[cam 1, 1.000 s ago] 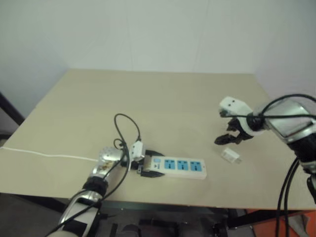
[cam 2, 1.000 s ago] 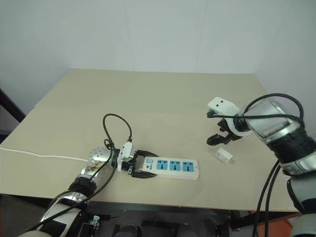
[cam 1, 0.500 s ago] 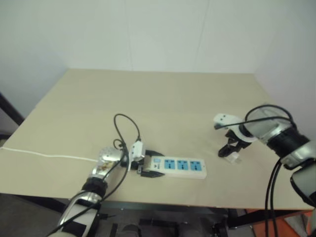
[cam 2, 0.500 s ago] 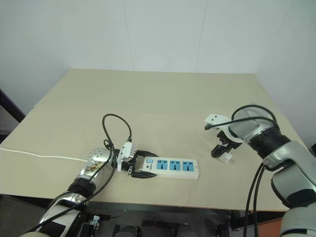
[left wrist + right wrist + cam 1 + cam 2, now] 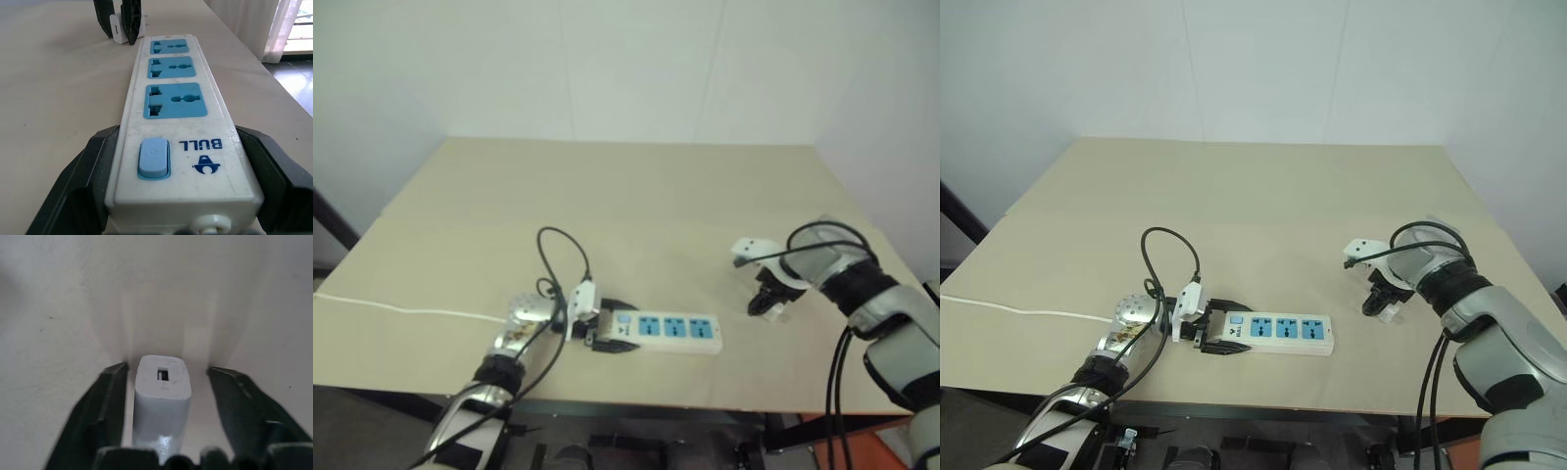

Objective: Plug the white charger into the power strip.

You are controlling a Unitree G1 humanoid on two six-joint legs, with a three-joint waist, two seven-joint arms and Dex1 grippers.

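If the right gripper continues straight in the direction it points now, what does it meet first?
Most likely the table: the right gripper points steeply down with the white charger already between its jaws, so little room seems left beneath it.

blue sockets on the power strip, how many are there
3, in a row along the power strip: one next to the switch, one in the middle, one at the far end nearest the white charger.
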